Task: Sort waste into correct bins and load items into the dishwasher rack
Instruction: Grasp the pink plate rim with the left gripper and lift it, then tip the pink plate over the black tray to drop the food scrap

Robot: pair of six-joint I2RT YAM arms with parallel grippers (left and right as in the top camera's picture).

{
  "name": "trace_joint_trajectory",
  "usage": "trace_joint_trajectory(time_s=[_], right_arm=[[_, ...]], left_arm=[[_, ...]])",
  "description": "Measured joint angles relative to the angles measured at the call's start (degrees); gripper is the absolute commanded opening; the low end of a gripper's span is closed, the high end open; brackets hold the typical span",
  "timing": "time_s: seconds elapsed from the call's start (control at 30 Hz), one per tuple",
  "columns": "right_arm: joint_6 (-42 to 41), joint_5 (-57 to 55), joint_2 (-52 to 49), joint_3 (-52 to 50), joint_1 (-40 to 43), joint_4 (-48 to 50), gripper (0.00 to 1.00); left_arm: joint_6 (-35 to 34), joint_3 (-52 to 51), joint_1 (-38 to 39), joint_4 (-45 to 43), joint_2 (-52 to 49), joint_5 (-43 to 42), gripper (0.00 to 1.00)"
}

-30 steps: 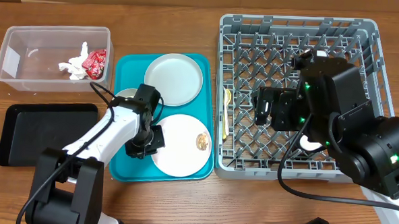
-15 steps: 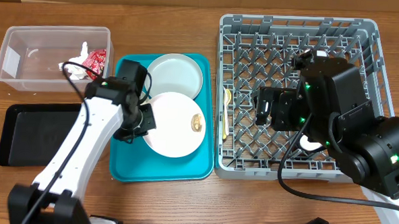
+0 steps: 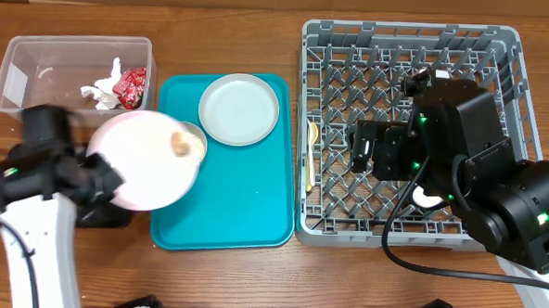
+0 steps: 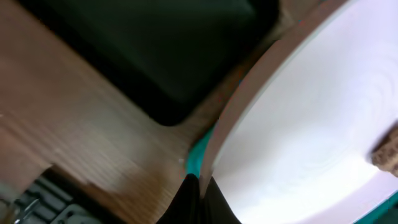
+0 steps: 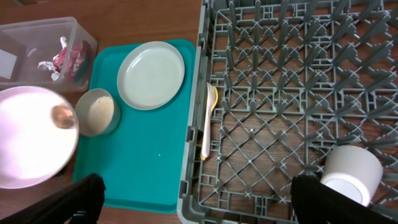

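My left gripper (image 3: 102,179) is shut on the rim of the pale pink-white plate (image 3: 149,162) and holds it lifted and tilted over the teal tray's left edge, beside the black tray (image 4: 155,56). A brown food scrap (image 3: 177,145) lies on the plate. The small grey bowl (image 5: 99,112) and the grey plate (image 3: 239,109) sit on the teal tray (image 3: 245,199). The yellow spoon (image 3: 311,156) lies at the left edge of the dishwasher rack (image 3: 409,39). The white cup (image 5: 354,174) lies in the rack. My right gripper (image 5: 199,205) is open and empty above the rack. The fork is not visible.
The clear tub (image 3: 36,97) stands at the back left with a crumpled white tissue and a red wrapper (image 3: 129,84) inside. The right arm's bulk hides the rack's middle and right in the overhead view.
My left arm has lifted the pink-white plate off the teal tray and swung it left toward the black tray, uncovering the grey bowl. The right arm has not moved.
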State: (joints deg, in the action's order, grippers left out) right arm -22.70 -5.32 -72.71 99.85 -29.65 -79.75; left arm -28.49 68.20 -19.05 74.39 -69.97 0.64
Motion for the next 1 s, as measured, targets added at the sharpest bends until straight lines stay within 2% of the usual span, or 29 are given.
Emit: trace_joint_trajectory(time_s=[0.17, 0.27, 0.63, 0.87, 1.0], right_arm=[[0.02, 0.66, 0.00, 0.00, 0.00, -0.85, 0.99], [0.02, 1.29, 0.00, 0.00, 0.00, -0.83, 1.00], [0.00, 1.95, 0.00, 0.00, 0.00, -0.85, 0.99], [0.00, 2.01, 0.00, 0.00, -0.02, -0.39, 1.00], [0.00, 2.10, 0.00, 0.00, 0.00, 0.20, 1.00]], left_arm=[[-0.42, 0.00, -9.62, 0.66, 0.11, 5.97, 0.04], [-1.81, 0.00, -12.50, 0.63, 0.11, 10.14, 0.04], [-9.42, 0.00, -12.59, 0.90, -2.03, 26.75, 0.04], [-10.99, 0.02, -11.91, -1.57, -10.71, 34.49, 0.04], [-11.54, 0.04, -7.30, -0.98, -16.76, 38.45, 0.04]])
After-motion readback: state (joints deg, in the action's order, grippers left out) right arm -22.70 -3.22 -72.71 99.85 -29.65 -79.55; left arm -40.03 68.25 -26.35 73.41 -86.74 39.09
